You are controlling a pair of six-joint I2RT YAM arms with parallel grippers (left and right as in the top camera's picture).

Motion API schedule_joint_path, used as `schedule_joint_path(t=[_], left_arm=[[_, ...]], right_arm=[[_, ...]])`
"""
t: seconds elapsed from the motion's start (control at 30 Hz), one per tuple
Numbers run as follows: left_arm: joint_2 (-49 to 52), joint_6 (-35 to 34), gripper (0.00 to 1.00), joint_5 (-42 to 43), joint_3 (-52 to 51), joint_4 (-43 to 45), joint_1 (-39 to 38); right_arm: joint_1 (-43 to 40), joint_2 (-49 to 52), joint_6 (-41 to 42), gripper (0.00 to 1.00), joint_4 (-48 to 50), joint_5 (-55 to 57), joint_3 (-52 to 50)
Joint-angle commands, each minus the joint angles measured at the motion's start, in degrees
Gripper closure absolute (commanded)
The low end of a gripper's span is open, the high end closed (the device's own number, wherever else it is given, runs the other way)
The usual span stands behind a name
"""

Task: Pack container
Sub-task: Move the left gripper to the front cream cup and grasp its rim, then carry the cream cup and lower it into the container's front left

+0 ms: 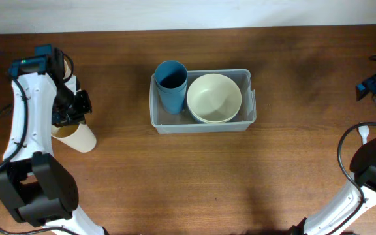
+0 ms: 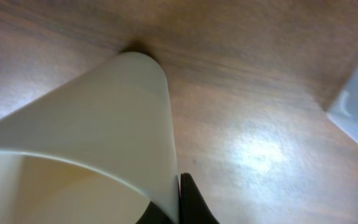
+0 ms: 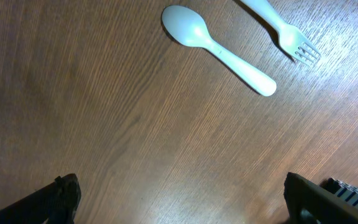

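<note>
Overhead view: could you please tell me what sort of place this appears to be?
Likely a robot test bench: wooden table, left arm, right arm, and a clear container holding a blue cup and cream bowl.

No legible text, label, brand or number appears on the container [image 1: 250,98], blue cup [image 1: 171,86], cream cup [image 1: 78,138], spoon [image 3: 219,50] or worktop [image 1: 175,176].

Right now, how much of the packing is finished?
Done: the blue cup and cream bowl sit in the container. In hand: the left end effector pinches the cream cup at its rim. Left: that cup, a second cream cup behind the left arm, plus the spoon and fork on the table below the open right end effector.
</note>
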Motion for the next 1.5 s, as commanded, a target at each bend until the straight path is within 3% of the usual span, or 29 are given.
schedule_joint_path(t=[0.0,0.4,0.67,1.47], left_arm=[[-4.1,0.3,0.98,2.1,5.7,-1.9,-1.0],[-8.0,0.3,0.99,1.9,29.2,-8.4,-18.8],[-8.0,-2.2,0.98,2.1,30.2,-13.7,-27.8],[4.1,-2.2,0.98,2.8,30.1,-11.7,-34.7]], right_arm=[[0.2,0.2,0.3,0.01,0.0,0.9,-0.2],[0.2,0.2,0.3,0.01,0.0,0.9,-0.2],[0.2,0.2,0.3,0.01,0.0,0.9,-0.2],[0.2,0.2,0.3,0.01,0.0,0.9,-0.2]])
